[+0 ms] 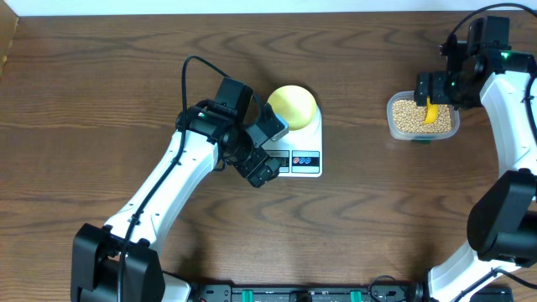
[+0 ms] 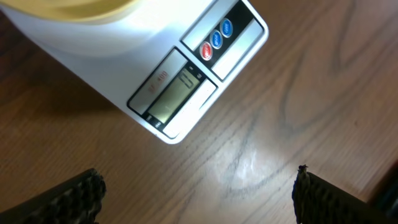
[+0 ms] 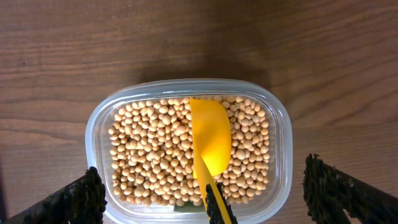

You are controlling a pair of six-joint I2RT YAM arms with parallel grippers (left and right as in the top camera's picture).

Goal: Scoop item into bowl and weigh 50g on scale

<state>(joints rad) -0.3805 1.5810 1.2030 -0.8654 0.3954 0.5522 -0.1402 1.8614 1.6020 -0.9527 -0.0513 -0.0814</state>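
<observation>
Nearest, the left end effector (image 1: 270,151) hovers low at the 8 o'clock corner of the scale (image 1: 304,144). Its fingers (image 2: 78,196) are spread wide apart, with only bare tabletop (image 2: 261,124) between them. The white scale has its display and round buttons along its 6 o'clock edge, and the reading is too faint to tell. The pale-yellow bowl (image 1: 292,105) stands on the scale's 12 o'clock half. Well apart, at 3 o'clock from the scale, a clear tub (image 3: 283,143) holds the beans (image 3: 146,149), and a yellow scoop (image 3: 210,140) lies on top of them. The right end effector (image 3: 208,196) hangs over the tub, its fingers wide apart on either side and gripping nothing.
</observation>
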